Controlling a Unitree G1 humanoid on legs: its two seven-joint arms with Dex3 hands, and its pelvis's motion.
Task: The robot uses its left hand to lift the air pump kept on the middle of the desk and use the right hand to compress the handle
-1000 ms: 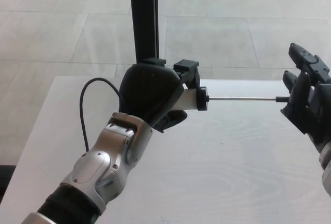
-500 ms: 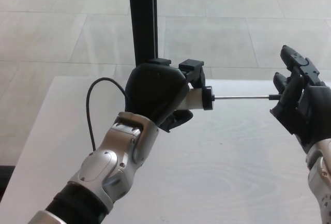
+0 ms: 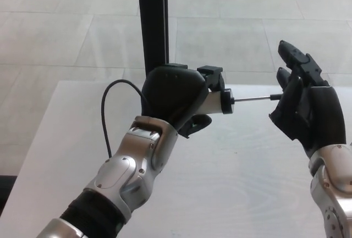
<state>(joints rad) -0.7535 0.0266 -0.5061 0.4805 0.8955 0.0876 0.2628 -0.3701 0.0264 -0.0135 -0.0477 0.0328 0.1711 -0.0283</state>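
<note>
Since the earlier frames the right hand (image 3: 305,111) has closed in leftward and the exposed rod (image 3: 252,99) of the air pump (image 3: 212,101) is visibly shorter; the left hand (image 3: 173,96) has drifted slightly right with the pump.

Pump: held clear above the desk (image 3: 242,183), lying roughly level, barrel end cap facing the right hand. Left fingers are clamped around the barrel, hiding most of it. Thin black hose (image 3: 107,117) loops out behind the left wrist.

Right hand: palm presses against the rod's end, where the handle must sit; handle itself hidden. Fingers are apart and upright, not wrapped on anything.

Step, as judged: lift is done, compression is under way, part of the stroke still left.

Next move calls for pushing straight along the rod's axis toward the barrel, with the left hand bracing firmly; an off-axis push could bend the rod or slip off the handle.

Surface: pale, faint wood grain, nothing else on it. Beyond: light tiled floor and a black vertical post (image 3: 152,21) behind the desk.
</note>
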